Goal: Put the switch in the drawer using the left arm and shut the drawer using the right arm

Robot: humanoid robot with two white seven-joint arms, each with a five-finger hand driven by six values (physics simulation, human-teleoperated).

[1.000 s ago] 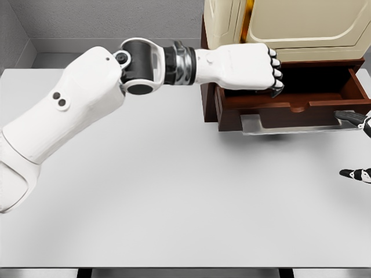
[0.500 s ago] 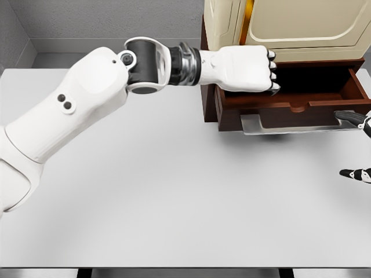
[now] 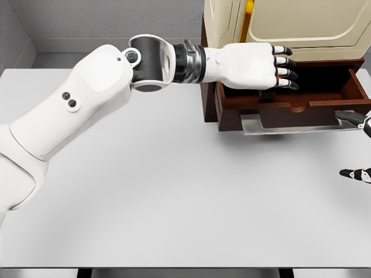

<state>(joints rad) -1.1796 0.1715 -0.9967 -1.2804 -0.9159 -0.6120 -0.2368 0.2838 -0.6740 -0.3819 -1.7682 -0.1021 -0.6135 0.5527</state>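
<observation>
My left hand [image 3: 282, 67] reaches over the open brown drawer [image 3: 301, 101], its fingers stretched out flat and holding nothing. Just beneath the fingers a small red and teal patch shows inside the drawer; this looks like the switch [image 3: 282, 83], mostly hidden by the hand. The drawer is pulled out toward me, with a silver handle [image 3: 290, 124] along its front. Only the fingertips of my right hand [image 3: 355, 145] show at the right edge, spread apart, one of them near the handle's right end.
A cream cabinet [image 3: 290, 23] sits on top of the drawer unit at the back right. The white table [image 3: 174, 202] stretches in front. A grey wall runs behind and to the left.
The left hand's fingers went from a curled fist to stretched out over the drawer, and the hand shifted slightly right. The right hand has not moved.
</observation>
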